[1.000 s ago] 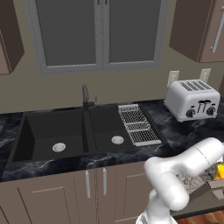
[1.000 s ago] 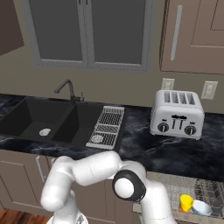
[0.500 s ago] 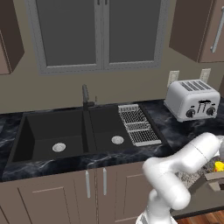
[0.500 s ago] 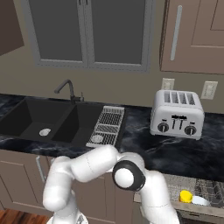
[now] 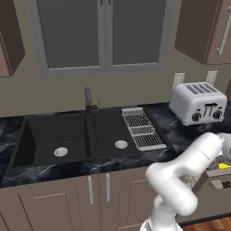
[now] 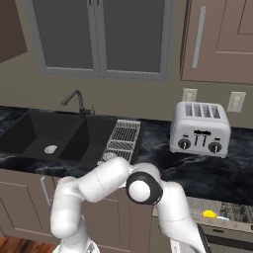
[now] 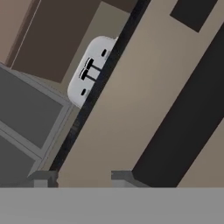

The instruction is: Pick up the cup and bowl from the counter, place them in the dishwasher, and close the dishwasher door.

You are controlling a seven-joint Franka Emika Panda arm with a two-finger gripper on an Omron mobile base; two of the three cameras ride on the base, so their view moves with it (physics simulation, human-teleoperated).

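In the left base view we see the counter [image 5: 36, 173] running left to right, the toaster [image 5: 198, 103] on its right end. In the right base view we see a yellow cup [image 6: 209, 214] in the dishwasher [image 6: 225, 211] rack, low right. In the hand view the gripper [image 7: 78, 177] fingertips stand apart, holding nothing; the toaster appears rolled sideways.

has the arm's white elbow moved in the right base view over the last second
Yes. Against the toaster, which stays put, the arm's elbow joint has risen slightly and swung left, away from the dishwasher rack at lower right.
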